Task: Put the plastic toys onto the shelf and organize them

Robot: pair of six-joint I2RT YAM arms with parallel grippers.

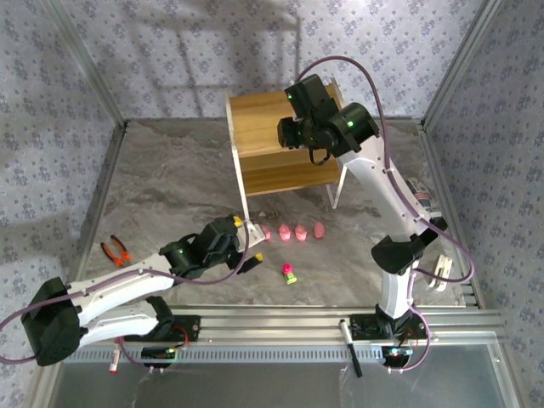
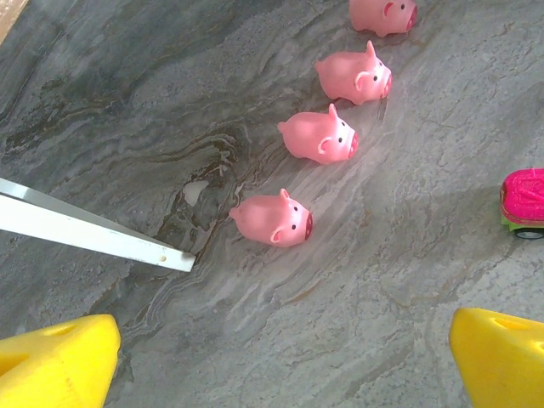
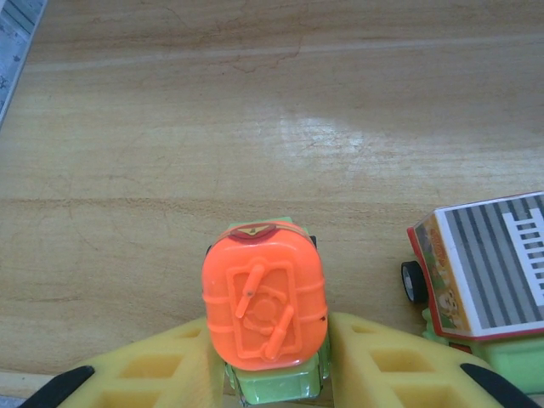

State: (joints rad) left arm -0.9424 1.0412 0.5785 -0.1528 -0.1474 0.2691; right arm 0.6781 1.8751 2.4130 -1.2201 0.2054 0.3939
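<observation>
In the right wrist view my right gripper (image 3: 270, 374) is shut on a green car with an orange top (image 3: 263, 306), its yellow fingers (image 3: 161, 367) pressed to both sides. The car rests on the light-wood top of the shelf (image 3: 255, 110), next to a striped-top car (image 3: 484, 272). From above, the right gripper (image 1: 295, 133) hangs over the shelf (image 1: 263, 110). My left gripper (image 2: 280, 374) is open above the table, nothing between its fingers (image 2: 55, 361). Several pink pigs (image 2: 274, 219) stand in a row ahead of it. A pink-topped car (image 2: 524, 202) sits to its right.
The shelf's white side frame (image 2: 85, 231) ends on the table just left of the nearest pig. Orange-handled pliers (image 1: 116, 251) lie at the left of the table. The pink-topped car (image 1: 290, 274) stands apart, nearer the front rail than the pig row (image 1: 291, 231).
</observation>
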